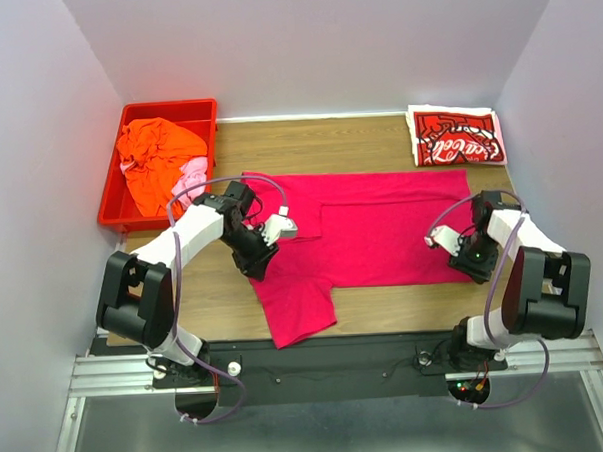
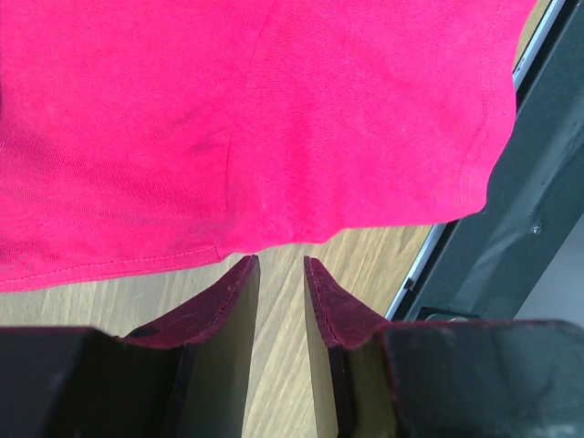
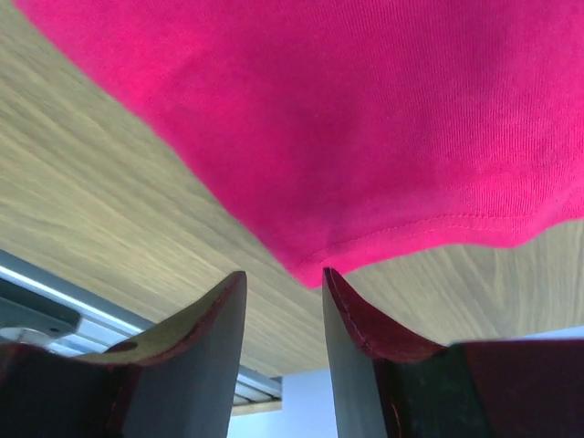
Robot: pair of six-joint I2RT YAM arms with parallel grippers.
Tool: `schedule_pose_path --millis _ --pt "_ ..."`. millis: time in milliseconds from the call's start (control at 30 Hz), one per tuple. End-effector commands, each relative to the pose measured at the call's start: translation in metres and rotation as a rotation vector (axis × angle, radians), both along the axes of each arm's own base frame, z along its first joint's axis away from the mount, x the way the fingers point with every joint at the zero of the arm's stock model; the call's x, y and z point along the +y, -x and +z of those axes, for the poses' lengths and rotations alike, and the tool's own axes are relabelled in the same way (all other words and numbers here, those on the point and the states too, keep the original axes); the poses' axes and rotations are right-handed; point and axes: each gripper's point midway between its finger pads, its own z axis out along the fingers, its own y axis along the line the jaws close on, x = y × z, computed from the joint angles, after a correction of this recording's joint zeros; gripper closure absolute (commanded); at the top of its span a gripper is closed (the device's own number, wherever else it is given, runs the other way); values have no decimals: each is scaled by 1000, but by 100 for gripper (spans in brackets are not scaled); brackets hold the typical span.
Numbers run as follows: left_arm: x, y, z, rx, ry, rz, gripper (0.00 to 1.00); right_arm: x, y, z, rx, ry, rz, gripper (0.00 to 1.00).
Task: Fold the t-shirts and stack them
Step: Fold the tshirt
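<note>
Wooden table (image 1: 378, 133), magenta t-shirt (image 1: 382, 227) spread flat mid-table, left gripper (image 2: 278, 260) released at its hem, right gripper (image 3: 285, 274) released at its corner, Coca-Cola t-shirt (image 1: 456, 136) folded far right, orange t-shirt (image 1: 158, 152) in red bin (image 1: 166, 109).

Blocked far left by the red plastic bin (image 1: 166, 107), heaped with crumpled orange cloth (image 1: 153, 152) and pale pink cloth (image 1: 192, 174). Blocked too in the far right corner by the folded red-and-white Coca-Cola t-shirt (image 1: 456, 136). Free to pass over the bare wooden table (image 1: 323, 145) between those two. Covered across the middle by the flat magenta-pink t-shirt (image 1: 382, 227). Hemmed in by pale walls (image 1: 38, 147) either side. Parted fingers on the left gripper (image 2: 280, 262) and right gripper (image 3: 283, 274), bare wood below, hem right at the tips.
</note>
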Motion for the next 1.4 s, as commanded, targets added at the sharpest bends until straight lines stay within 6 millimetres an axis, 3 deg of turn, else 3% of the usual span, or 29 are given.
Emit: schedule_pose_path --millis 0,500,633,767,1000,1233,1367 --pt "5 9 5 7 -2 9 62 -7 -15 0 -3 16 170 56" --pt "9 6 1 -4 -20 18 62 -13 -5 -24 54 44 188 63" --pt "11 7 -3 -6 -29 13 64 -14 -6 -29 35 57 179 76" --pt "15 9 -11 -45 -53 -25 71 -12 -14 -24 -7 42 133 97" --pt "20 30 -42 -102 -140 -136 74 -14 -15 -17 -33 65 81 99" --pt "0 37 -44 -149 -122 -181 71 -18 -15 -14 -26 83 45 99" --pt "-9 31 -42 -180 -121 -180 71 -17 -13 -14 -16 80 35 99"
